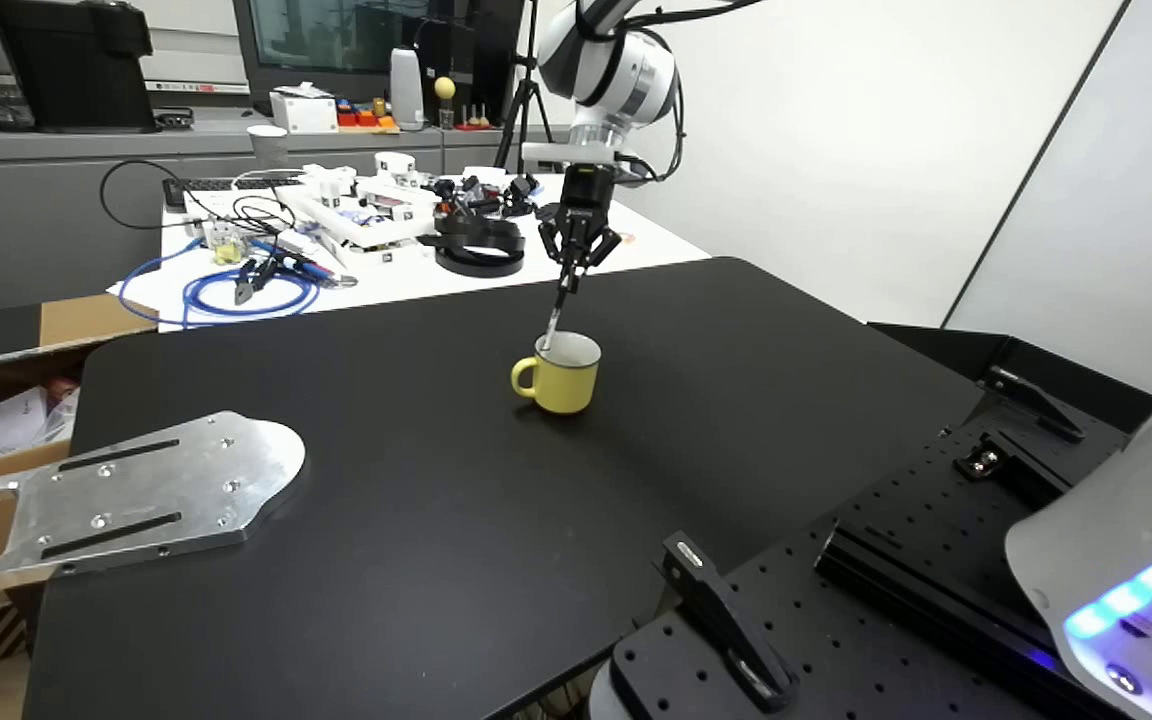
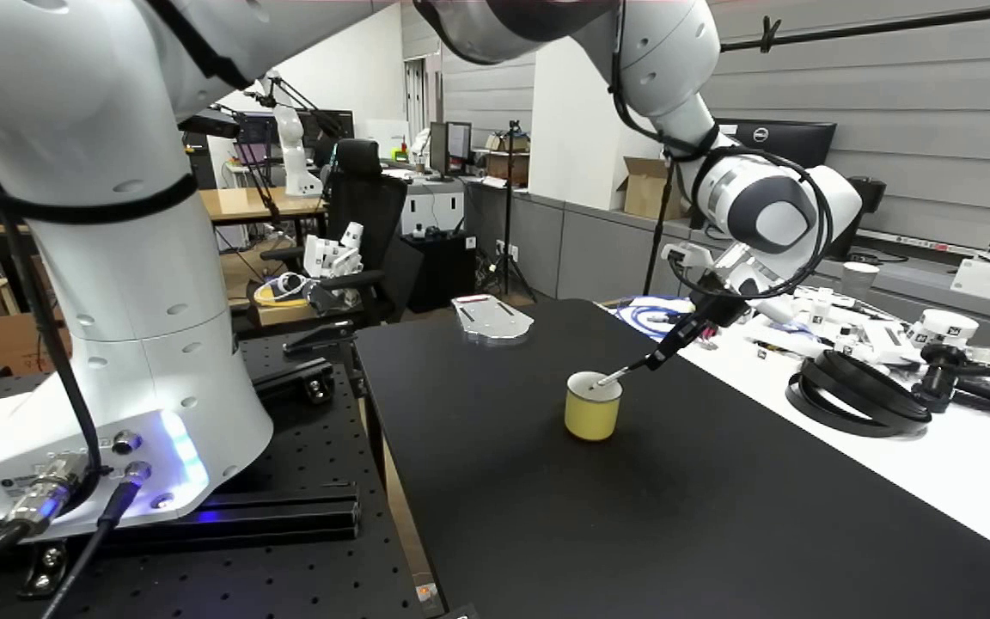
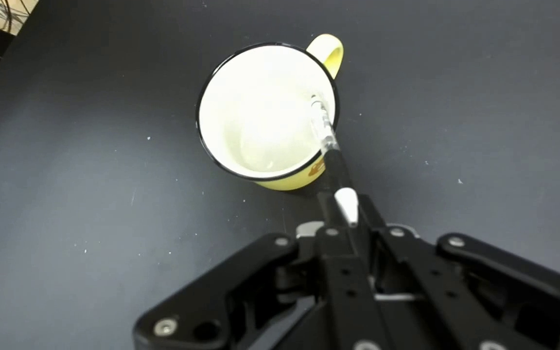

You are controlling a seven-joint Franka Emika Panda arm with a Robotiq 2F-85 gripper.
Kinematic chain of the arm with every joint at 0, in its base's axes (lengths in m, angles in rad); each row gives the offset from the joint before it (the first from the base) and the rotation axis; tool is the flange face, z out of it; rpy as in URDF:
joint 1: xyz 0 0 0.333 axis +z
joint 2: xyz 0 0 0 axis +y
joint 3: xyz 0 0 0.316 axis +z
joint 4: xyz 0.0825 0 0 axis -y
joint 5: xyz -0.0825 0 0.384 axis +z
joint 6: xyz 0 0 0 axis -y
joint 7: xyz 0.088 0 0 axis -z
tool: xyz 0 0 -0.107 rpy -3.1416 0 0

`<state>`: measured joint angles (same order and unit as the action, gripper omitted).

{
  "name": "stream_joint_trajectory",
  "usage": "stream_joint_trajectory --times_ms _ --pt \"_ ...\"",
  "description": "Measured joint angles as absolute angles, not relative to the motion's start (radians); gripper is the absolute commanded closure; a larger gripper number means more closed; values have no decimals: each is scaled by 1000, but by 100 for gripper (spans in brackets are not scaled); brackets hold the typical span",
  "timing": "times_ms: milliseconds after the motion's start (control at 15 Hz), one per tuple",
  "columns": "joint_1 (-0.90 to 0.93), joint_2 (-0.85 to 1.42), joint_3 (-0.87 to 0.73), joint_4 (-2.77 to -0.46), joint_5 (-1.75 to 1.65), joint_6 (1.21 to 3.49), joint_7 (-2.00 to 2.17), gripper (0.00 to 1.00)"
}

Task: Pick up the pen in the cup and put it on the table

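Note:
The yellow cup (image 1: 568, 388) stands upright on the black table (image 1: 386, 580). It also shows in an exterior view (image 2: 591, 419) and in the wrist view (image 3: 287, 182), with its pale inside visible. The pen (image 3: 325, 129) has a clear pale body, a black section and a white tip. It leans at a slant, its lower end inside the cup, as both exterior views show (image 1: 552, 326) (image 2: 614, 376). My gripper (image 3: 349, 209) is shut on the pen's upper end, above and beside the cup's rim. The gripper also shows in both exterior views (image 1: 572, 278) (image 2: 658, 358).
A silver metal plate (image 1: 166, 480) lies at one edge of the table. A white table (image 1: 356, 290) with cables, tools and black straps (image 1: 479, 245) adjoins the black table. The robot base (image 2: 143, 387) stands on a perforated black board (image 2: 314, 481) along another edge.

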<state>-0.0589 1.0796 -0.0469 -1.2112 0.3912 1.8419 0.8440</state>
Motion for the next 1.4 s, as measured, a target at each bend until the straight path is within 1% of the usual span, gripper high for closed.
stream_joint_trajectory --times_ms 1133,1400 --pt "-164 1013 -62 -1211 419 1834 847 97" --pt "-193 1021 -55 -1211 482 1895 842 97"
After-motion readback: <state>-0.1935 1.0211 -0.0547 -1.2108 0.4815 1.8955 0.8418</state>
